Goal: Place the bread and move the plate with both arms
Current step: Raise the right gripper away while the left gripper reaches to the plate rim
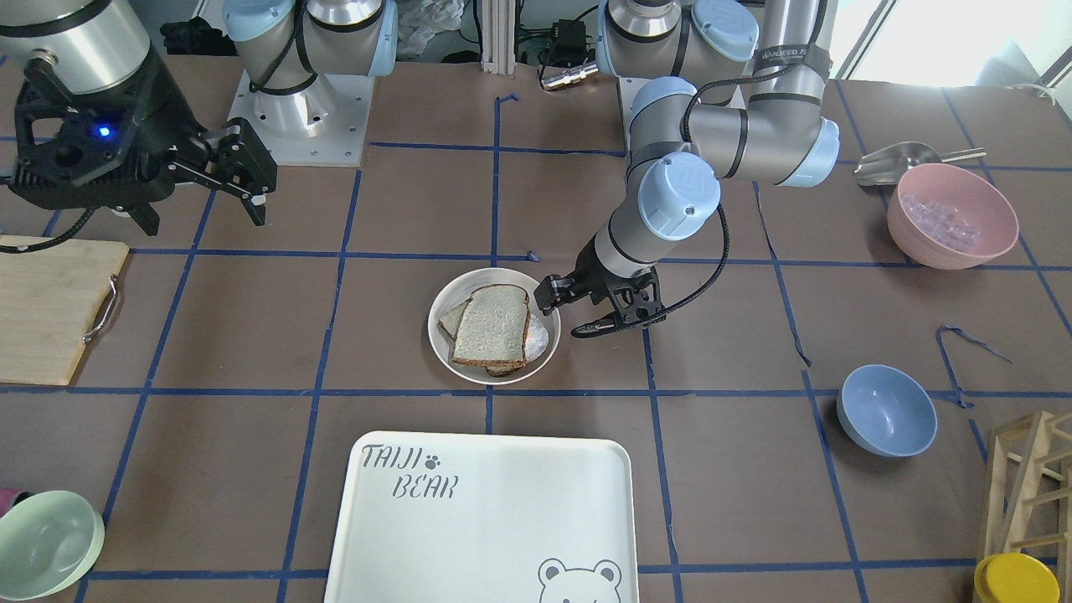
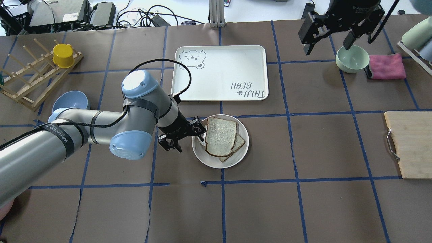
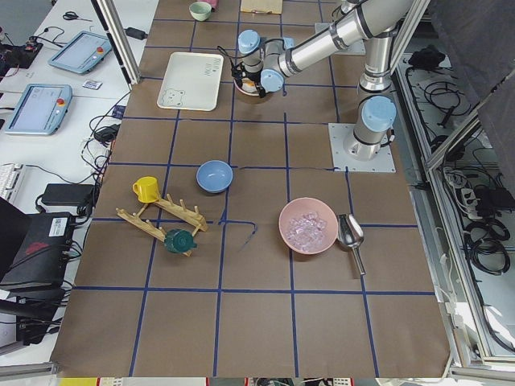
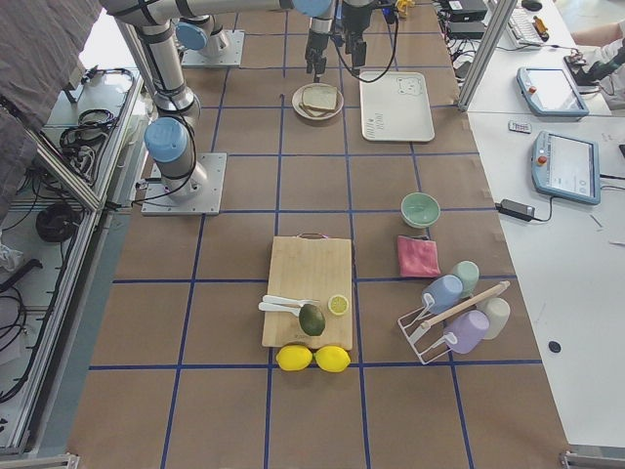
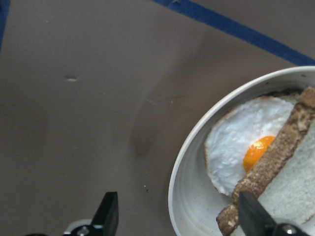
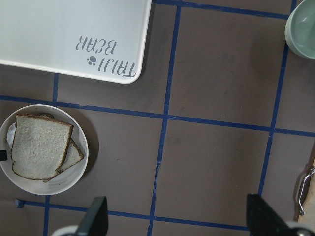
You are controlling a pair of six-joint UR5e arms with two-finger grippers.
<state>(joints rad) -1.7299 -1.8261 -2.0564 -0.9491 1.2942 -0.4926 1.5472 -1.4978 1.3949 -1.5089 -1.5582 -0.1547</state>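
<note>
The top bread slice (image 2: 221, 136) lies on the cream plate (image 2: 209, 160), partly over a second slice (image 2: 238, 143) and a fried egg (image 5: 241, 142). It also shows in the front view (image 1: 492, 325) and the right wrist view (image 6: 40, 146). My left gripper (image 2: 185, 137) is open and low at the plate's left rim. In the left wrist view (image 5: 179, 216) one finger stands over the table and the other over the bread's crust, with the rim between them. My right gripper (image 2: 329, 37) is open, empty and high above the far right of the table.
The "TAIJI BEAR" tray (image 2: 219, 72) lies just beyond the plate. A mint-green bowl (image 2: 352, 58) and pink cloth (image 2: 386, 65) sit far right, a wooden board (image 2: 410, 145) at the right edge. A blue bowl (image 2: 70, 101) and a rack holding a yellow cup (image 2: 62, 55) are at the left.
</note>
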